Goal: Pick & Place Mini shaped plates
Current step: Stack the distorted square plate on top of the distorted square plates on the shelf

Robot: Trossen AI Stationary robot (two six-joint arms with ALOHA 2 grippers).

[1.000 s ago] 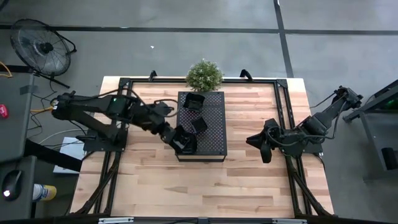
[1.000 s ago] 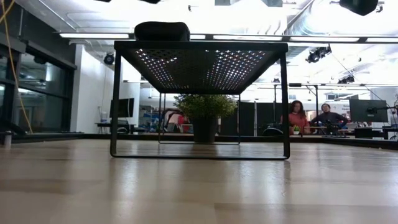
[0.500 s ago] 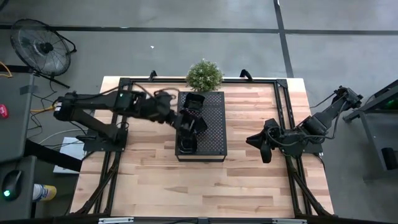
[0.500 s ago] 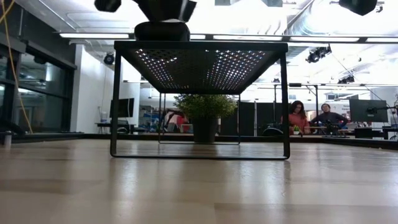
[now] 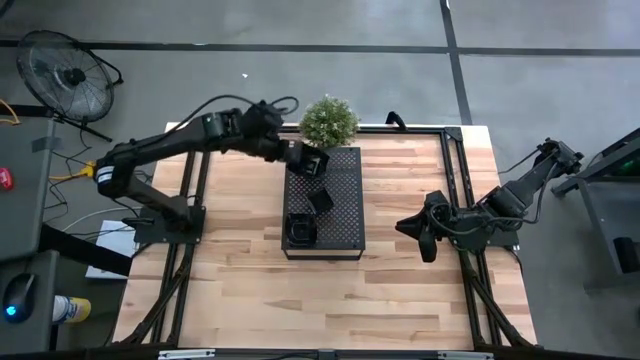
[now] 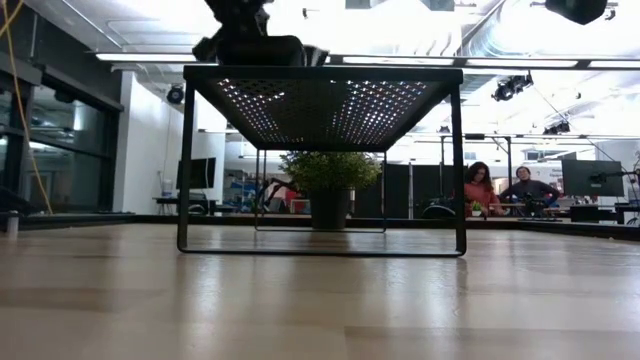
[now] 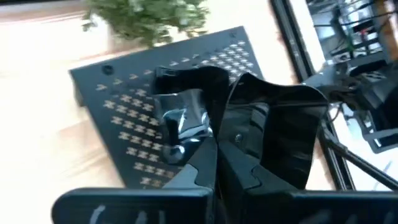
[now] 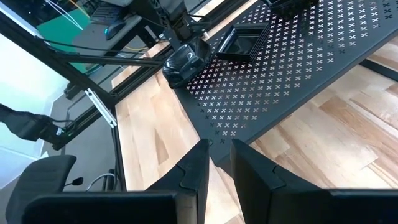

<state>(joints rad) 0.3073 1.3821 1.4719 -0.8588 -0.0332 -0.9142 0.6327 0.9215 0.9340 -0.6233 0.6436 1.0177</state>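
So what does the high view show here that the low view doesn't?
Only the high view: three small glossy black dishes spread over the perforated black tray, one at its far end, one mid-tray, one at its near end; the left gripper at the far one, the right gripper waiting off to the side.
Only the low view: the tray's legs, two people seated in the room behind.
Both: the tray and the potted green plant.
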